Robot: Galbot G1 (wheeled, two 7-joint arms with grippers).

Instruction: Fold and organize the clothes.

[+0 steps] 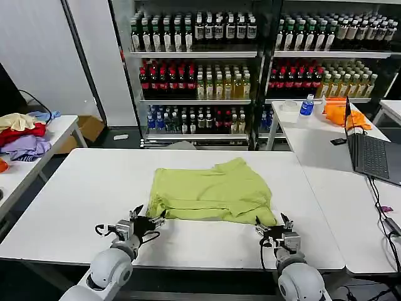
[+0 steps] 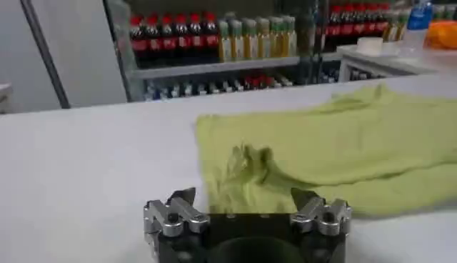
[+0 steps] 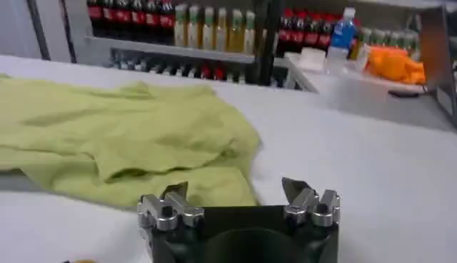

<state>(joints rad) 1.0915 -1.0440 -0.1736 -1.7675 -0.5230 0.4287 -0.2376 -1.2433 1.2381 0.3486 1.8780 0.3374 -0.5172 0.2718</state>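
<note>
A lime yellow-green T-shirt of thin soft fabric (image 1: 212, 192) lies folded in layers near the middle of the white table (image 1: 81, 194), no print showing and no lettering legible anywhere. The left gripper (image 1: 149, 222) sits just off the shirt's near left corner, the right gripper (image 1: 272, 227) just off its near right corner — both with jaws spread wide and holding nothing. The left wrist view shows puckered folds at that corner (image 2: 246, 163). The head view takes in an open dark laptop (image 1: 371, 150) on the adjoining table, and shelves of bottled drinks (image 1: 194, 81) behind.
</note>
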